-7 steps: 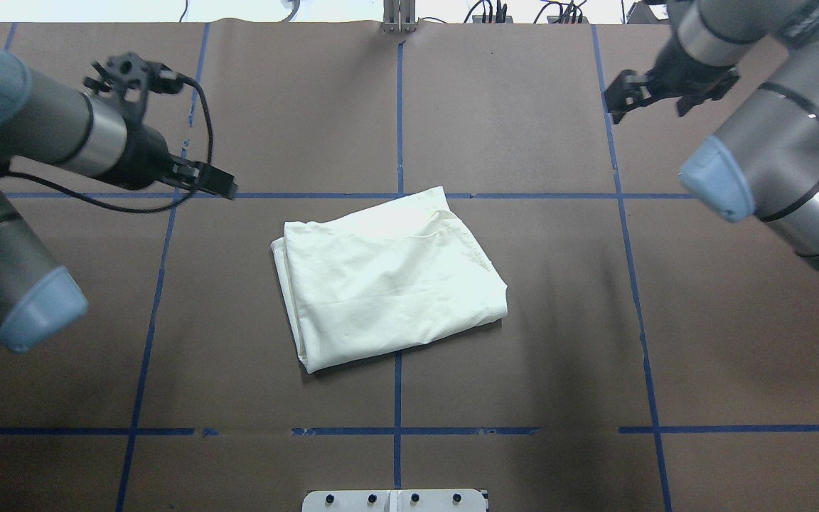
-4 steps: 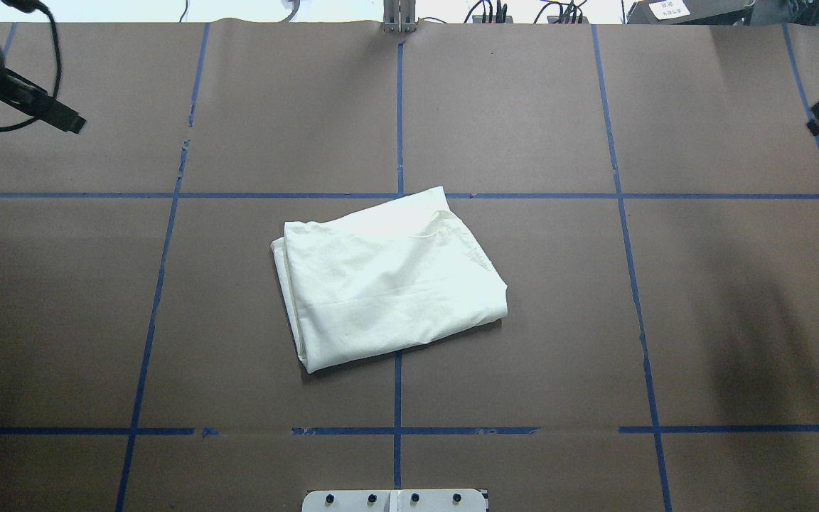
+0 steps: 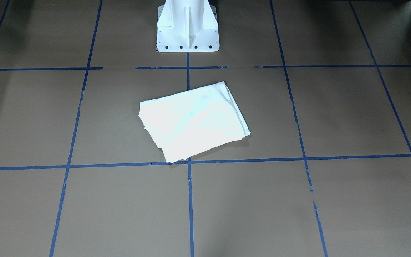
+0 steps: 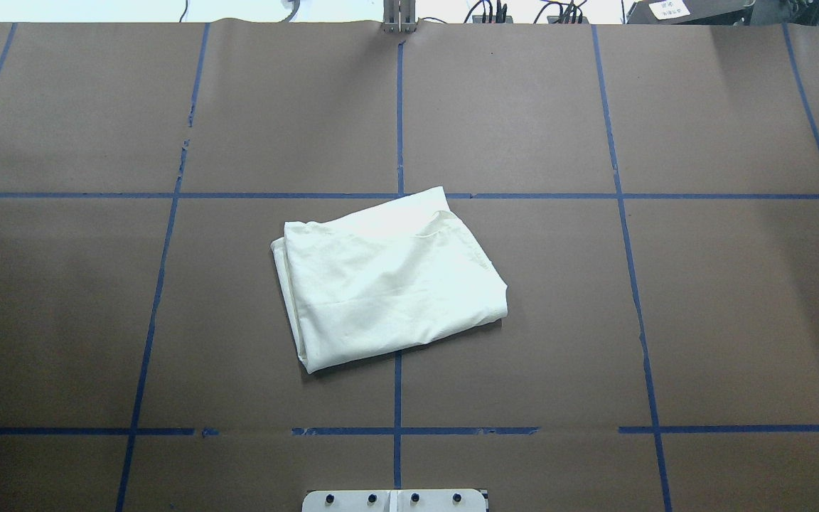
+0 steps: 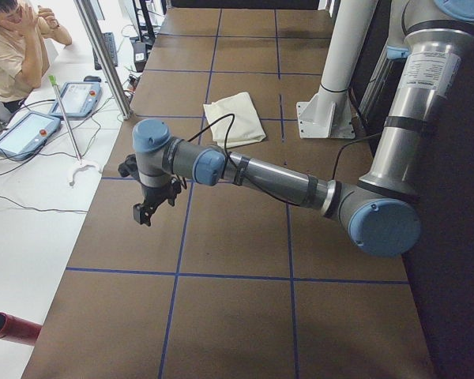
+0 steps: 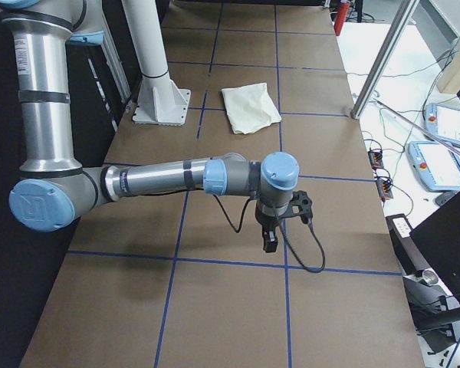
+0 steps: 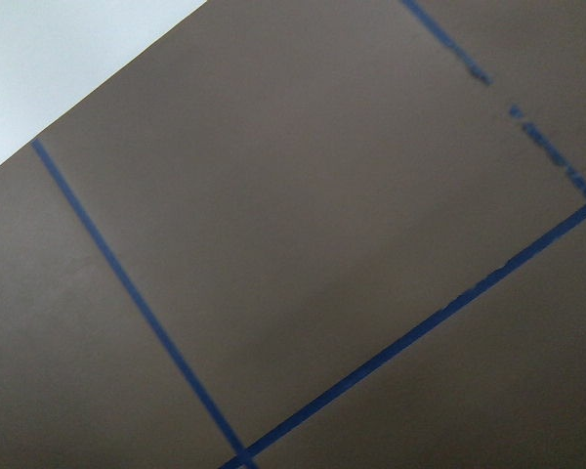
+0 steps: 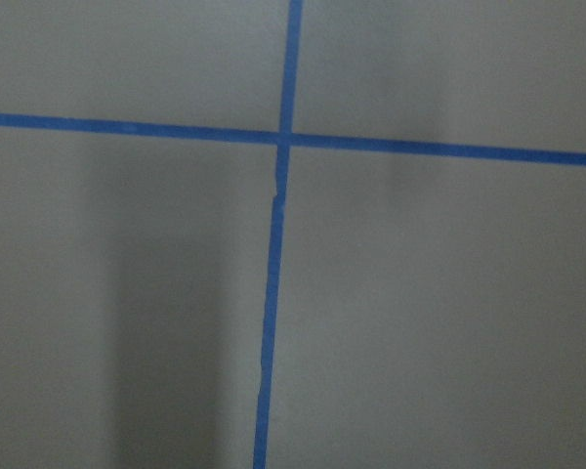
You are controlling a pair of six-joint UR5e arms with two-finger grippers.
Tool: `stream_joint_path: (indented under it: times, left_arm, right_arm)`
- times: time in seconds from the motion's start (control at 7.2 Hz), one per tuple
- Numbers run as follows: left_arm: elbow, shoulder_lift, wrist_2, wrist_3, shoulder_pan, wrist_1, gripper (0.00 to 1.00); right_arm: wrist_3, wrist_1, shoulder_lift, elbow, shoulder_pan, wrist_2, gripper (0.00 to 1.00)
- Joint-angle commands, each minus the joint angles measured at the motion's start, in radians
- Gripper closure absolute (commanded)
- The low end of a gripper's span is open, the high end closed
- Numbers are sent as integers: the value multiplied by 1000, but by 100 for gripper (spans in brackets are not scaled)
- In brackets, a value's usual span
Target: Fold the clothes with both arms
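The left arm (image 5: 261, 178) reached high over the left end of the table (image 4: 665, 320). The left gripper (image 5: 148, 207) pointed down at bare brown paper, well apart from the garment, probably parked there to leave the middle free. Its fingers were spread. At the table's middle the cream T-shirt (image 4: 388, 284) lay as a compact, slightly skewed rectangle, plain side up. It lay across a blue tape line (image 4: 397, 398) and nothing touched it, which suggests the folding was finished. The right arm (image 6: 161, 180) mirrored the left at the opposite end. The right gripper (image 6: 268, 239) hung over paper, its opening unreadable.
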State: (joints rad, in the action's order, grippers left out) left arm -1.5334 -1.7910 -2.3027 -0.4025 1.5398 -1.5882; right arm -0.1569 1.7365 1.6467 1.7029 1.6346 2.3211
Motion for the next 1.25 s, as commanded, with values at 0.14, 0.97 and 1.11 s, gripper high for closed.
stream_joint_path:
  times: [0.14, 0.97, 1.11]
  left_arm:
    - [119, 62, -18, 22, 88, 13, 0]
    - [-11, 114, -8, 206, 86, 10, 0]
    - [-4, 111, -11, 206, 82, 8, 0]
  right_arm:
    - [29, -5, 25, 6, 21, -57, 0]
    - [69, -6, 35, 3, 21, -51, 0]
    - [68, -6, 35, 3, 21, -51, 0]
